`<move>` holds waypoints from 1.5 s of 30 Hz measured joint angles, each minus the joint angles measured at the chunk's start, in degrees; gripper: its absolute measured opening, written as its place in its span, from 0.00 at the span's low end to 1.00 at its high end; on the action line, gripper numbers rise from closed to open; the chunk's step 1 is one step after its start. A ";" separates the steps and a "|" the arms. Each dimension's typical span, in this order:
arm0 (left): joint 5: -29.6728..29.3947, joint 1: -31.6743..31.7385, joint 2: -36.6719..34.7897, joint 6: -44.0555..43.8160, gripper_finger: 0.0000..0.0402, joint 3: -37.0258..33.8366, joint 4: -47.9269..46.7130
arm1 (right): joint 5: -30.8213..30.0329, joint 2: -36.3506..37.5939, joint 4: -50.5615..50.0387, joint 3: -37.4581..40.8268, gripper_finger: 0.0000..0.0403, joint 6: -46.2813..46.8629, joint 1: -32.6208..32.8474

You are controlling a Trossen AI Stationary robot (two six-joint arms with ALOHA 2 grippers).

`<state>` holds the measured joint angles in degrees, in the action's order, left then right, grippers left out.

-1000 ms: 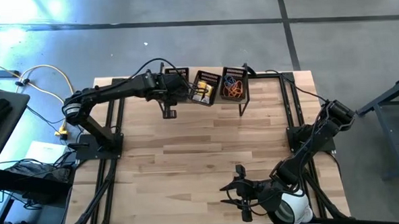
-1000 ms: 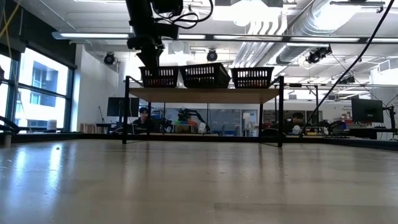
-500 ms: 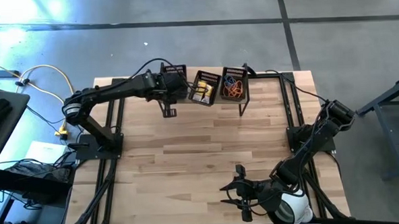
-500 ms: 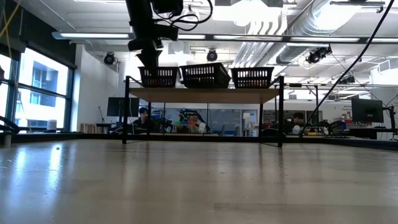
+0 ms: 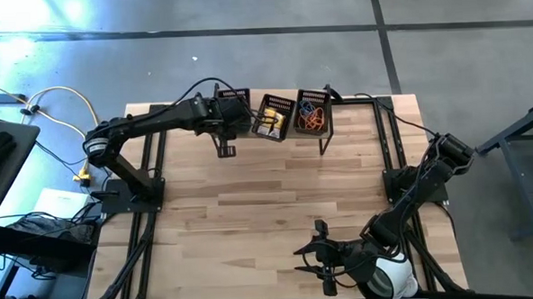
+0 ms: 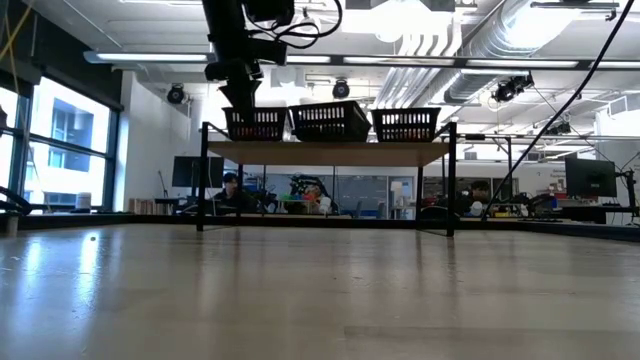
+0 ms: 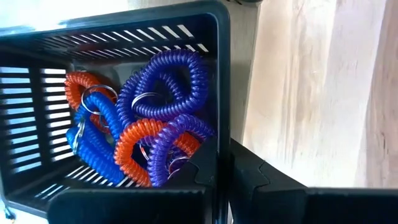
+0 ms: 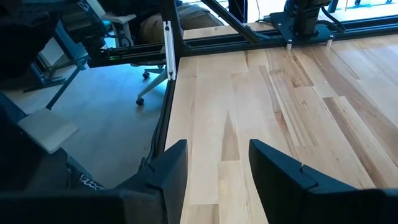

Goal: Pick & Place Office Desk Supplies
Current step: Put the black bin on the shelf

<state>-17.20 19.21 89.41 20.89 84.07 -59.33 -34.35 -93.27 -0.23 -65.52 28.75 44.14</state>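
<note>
High view: left gripper (image 5: 223,150) unmoved

No readable text, label, brand, number or sign anywhere: none on mesh baskets, desk, arms, or room behind.

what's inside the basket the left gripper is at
Coiled loops fill the black mesh basket: blue and purple loops, orange-red ones, some on metal rings. Whatever lies beneath the pile is covered.
</note>
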 joint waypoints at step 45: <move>-4.18 -3.32 -2.84 -0.35 0.38 0.90 0.61 | 1.49 -0.04 -0.40 0.00 0.40 0.13 0.00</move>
<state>-21.37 15.89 86.56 20.53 84.97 -58.72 -32.86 -93.32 -0.63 -65.52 28.88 44.14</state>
